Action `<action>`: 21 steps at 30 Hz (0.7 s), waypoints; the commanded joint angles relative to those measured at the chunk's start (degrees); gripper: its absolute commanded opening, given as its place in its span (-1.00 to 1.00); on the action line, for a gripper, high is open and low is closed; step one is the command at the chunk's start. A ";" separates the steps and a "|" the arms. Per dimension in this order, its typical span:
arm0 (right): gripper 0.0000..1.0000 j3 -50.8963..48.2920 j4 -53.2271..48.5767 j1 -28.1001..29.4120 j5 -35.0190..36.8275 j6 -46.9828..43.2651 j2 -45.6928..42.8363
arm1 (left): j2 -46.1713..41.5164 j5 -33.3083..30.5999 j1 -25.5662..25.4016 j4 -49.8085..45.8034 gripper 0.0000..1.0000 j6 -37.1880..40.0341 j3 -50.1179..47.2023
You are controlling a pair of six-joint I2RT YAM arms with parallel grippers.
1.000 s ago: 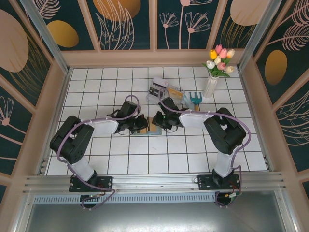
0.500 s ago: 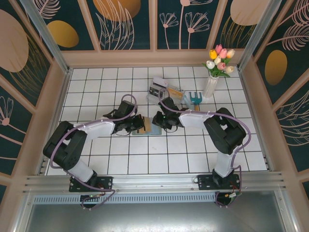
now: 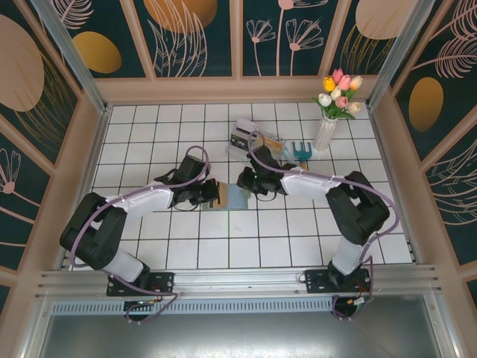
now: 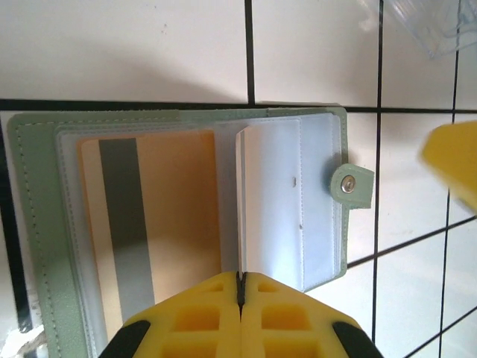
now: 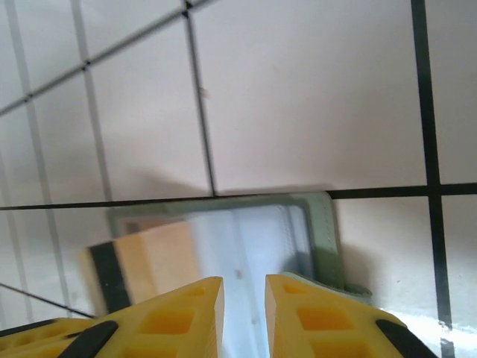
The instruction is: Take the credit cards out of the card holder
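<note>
Left wrist: left pincer point(image 4: 240, 280) pinched on a tan striped credit card from the flat grey-green bifold card holder point(image 4: 30, 224)
Sleeved tan-orange striped credit card point(image 4: 175, 216) lies just ahead-left of it; right pincer point(image 5: 244, 289), narrowly parted, is over the holder's edge

Clutter sitting at the tiled table's point(image 3: 141, 127) far side.
A clear compartment tray point(image 3: 246, 138) is lying beside a teal garden fork point(image 3: 301, 151), with a white vase point(image 3: 325, 134) holding tulips point(image 3: 339, 91) standing at the right.
</note>
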 commanded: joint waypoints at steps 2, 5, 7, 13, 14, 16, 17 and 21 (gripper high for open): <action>-0.48 -1.97 2.64 -0.32 1.89 -0.43 -5.76 | -2.71 -0.38 0.49 -7.37 -1.00 3.46 2.45; -0.45 -2.83 4.65 -0.26 0.54 -0.60 -6.76 | -3.74 -1.00 0.55 -8.34 -1.00 3.73 2.83; -0.45 -2.49 5.07 -0.15 -0.95 -0.79 -6.15 | -3.78 -1.00 0.48 -8.78 -1.00 3.98 2.82; -0.47 -2.07 4.92 1.21 -1.98 -0.49 -4.47 | -4.83 -5.96 0.75 -13.91 -1.00 6.29 4.09; -0.45 -2.52 5.32 1.20 -1.88 -0.40 -5.00 | -5.81 -6.70 0.91 -14.52 -1.00 6.56 4.40; -0.37 -4.22 7.46 1.12 -1.75 -0.31 -6.65 | -8.19 -6.76 1.14 -14.27 -1.00 6.39 5.04; -0.28 -5.56 9.72 1.10 -2.06 -0.55 -8.09 | -9.41 -6.35 1.22 -13.37 -1.00 5.88 5.28; -0.06 -8.84 15.11 0.06 -2.46 -0.24 -13.04 | -12.45 -2.42 1.34 -6.33 -1.00 2.03 5.76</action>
